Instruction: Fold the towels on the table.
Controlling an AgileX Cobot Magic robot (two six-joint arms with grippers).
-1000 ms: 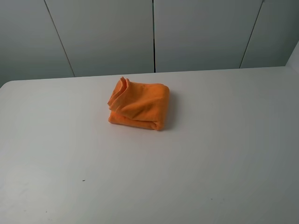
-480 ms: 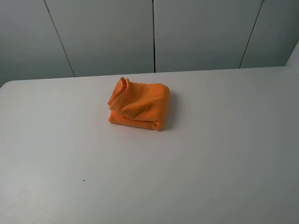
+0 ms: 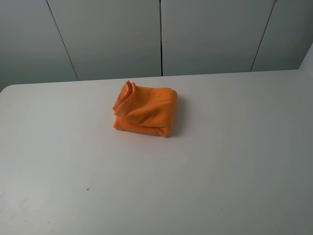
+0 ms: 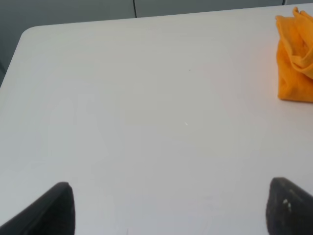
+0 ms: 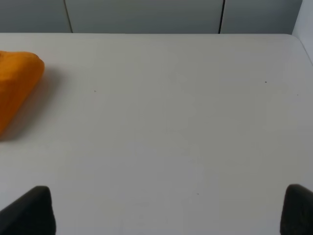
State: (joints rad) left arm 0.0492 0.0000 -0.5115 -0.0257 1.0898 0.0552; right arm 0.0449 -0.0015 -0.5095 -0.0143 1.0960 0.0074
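Towel (image 3: 145,110) label (apparently) folded inside

Jaws wide apart — orange towel (image 4: 295,61) on white table (image 4: 146,98).

We saw soft, even, rather dim light across the plain white matte tabletop (image 3: 205,161), with no glare. The folded bright orange terry-cloth towel (image 3: 145,109) cast only a faint shadow at its right side. The high view looked sharp; in both wrist views the dark fingertips (image 4: 54,210) at the edges were blurred and out of focus.
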